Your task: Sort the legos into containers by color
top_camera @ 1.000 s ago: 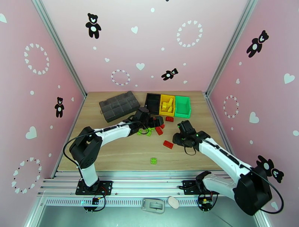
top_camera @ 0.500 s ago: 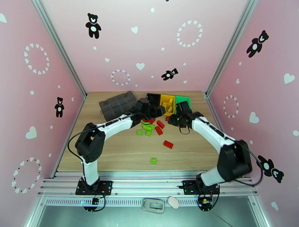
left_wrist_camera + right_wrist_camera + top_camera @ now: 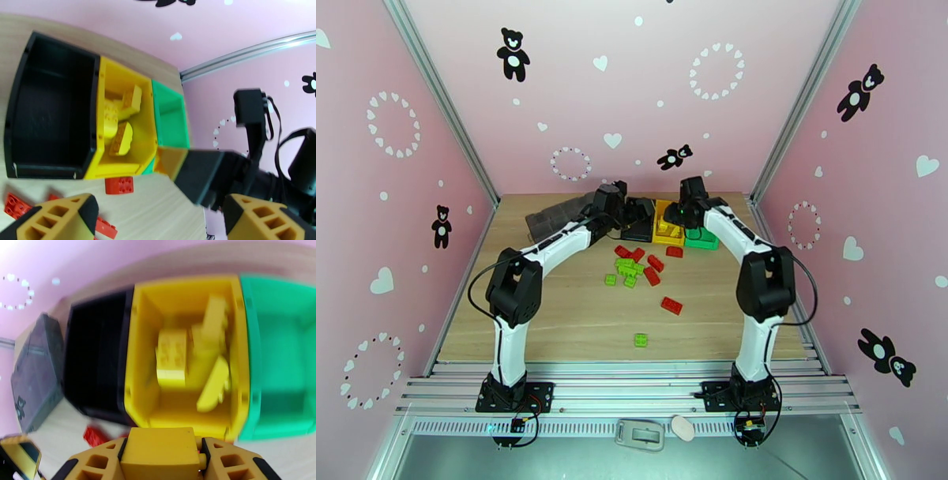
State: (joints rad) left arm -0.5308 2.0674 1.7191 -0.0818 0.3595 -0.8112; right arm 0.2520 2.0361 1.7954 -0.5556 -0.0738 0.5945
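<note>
The black [image 3: 638, 230], yellow [image 3: 667, 232] and green [image 3: 703, 237] containers stand in a row at the back. In the right wrist view my right gripper [image 3: 160, 453] is shut on a yellow lego [image 3: 160, 449], just in front of the yellow bin [image 3: 185, 295], which holds several yellow bricks [image 3: 172, 360]. The green bin [image 3: 284, 358] looks empty, and so does the black bin [image 3: 51, 110]. My left gripper [image 3: 158, 221] is open near the black bin with nothing between its fingers [image 3: 59, 217]. Red and green legos [image 3: 632, 264] lie loose mid-table.
A dark-grey organizer box [image 3: 553, 215] sits left of the bins, partly under my left arm. Single bricks lie apart from the pile: red [image 3: 671, 305], green [image 3: 641, 339], and red [image 3: 675, 252] just before the bins. Both arms crowd the back centre.
My right arm swung from mid-table to the back, ending over the yellow bin. My left gripper moved from the brick pile back toward the black bin.
</note>
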